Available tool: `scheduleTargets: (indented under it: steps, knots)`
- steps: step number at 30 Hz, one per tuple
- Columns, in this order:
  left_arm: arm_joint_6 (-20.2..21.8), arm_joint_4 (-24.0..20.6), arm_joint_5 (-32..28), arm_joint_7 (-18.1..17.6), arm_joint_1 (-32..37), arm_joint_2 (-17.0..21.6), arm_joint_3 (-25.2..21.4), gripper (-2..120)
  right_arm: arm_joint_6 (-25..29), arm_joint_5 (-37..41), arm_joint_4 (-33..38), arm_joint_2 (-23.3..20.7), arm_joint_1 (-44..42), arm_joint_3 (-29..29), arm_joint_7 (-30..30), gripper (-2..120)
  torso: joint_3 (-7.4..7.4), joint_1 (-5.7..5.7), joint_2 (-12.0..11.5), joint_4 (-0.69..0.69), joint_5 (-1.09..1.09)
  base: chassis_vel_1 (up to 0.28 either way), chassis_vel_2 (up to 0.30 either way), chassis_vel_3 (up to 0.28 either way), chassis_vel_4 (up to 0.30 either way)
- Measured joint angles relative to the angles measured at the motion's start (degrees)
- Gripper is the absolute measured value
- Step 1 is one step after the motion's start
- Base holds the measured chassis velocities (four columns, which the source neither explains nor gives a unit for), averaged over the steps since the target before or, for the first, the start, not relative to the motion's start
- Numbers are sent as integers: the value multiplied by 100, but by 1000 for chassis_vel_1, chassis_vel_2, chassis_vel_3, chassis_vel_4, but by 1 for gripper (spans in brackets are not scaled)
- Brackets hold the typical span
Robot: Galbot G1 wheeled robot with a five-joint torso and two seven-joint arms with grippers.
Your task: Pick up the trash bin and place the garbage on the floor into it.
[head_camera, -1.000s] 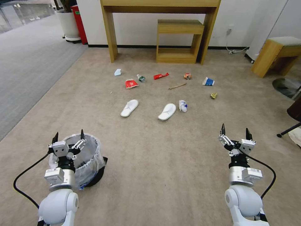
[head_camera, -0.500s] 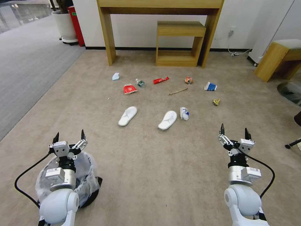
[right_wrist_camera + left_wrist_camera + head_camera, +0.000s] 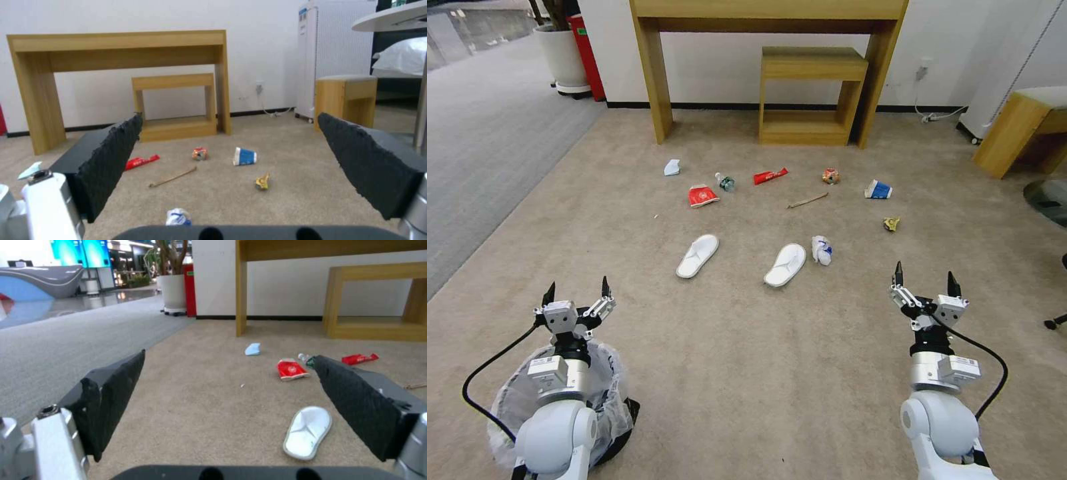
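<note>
The trash bin (image 3: 610, 390), dark with a crinkly whitish bag, stands on the beige floor (image 3: 747, 373) at the near left, partly hidden under my left arm. My left gripper (image 3: 577, 287) is open, above and just past the bin's far rim, holding nothing. My right gripper (image 3: 925, 272) is open over bare carpet at the near right. The garbage lies ahead: two white slippers (image 3: 698, 255) (image 3: 785, 264), a tissue (image 3: 821, 250), red wrappers (image 3: 702, 195) (image 3: 770, 176), a mini bottle (image 3: 725, 181), a stick (image 3: 808, 200), a cup (image 3: 878, 191), packets (image 3: 830, 176) (image 3: 891, 224) and a mask (image 3: 672, 167).
A tall wooden table (image 3: 654, 80) and a low wooden shelf (image 3: 814, 63) stand against the far wall. A wooden stool (image 3: 1014, 127) and a chair caster (image 3: 1054, 323) are at the right. Grey carpet (image 3: 480, 147) and a white planter (image 3: 564, 57) lie to the left.
The whole picture has slid down: the camera has moved toward the litter. The bin now sits under my left wrist instead of beneath the fingers. Both grippers stay open.
</note>
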Motion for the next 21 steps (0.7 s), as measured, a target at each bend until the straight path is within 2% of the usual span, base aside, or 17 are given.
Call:
scheduleTargets:
  steps: [13,21]
  knots:
    - [-11,9,7,3,1,-4,1,100,-21,-21,7,10,-27,6,19,100,0,0,0,0,0,2,2,-3,-4]
    - [-21,28,14,4,-7,-12,-2,100,-22,-23,7,14,-32,3,19,100,0,0,0,0,0,79,82,-101,-95]
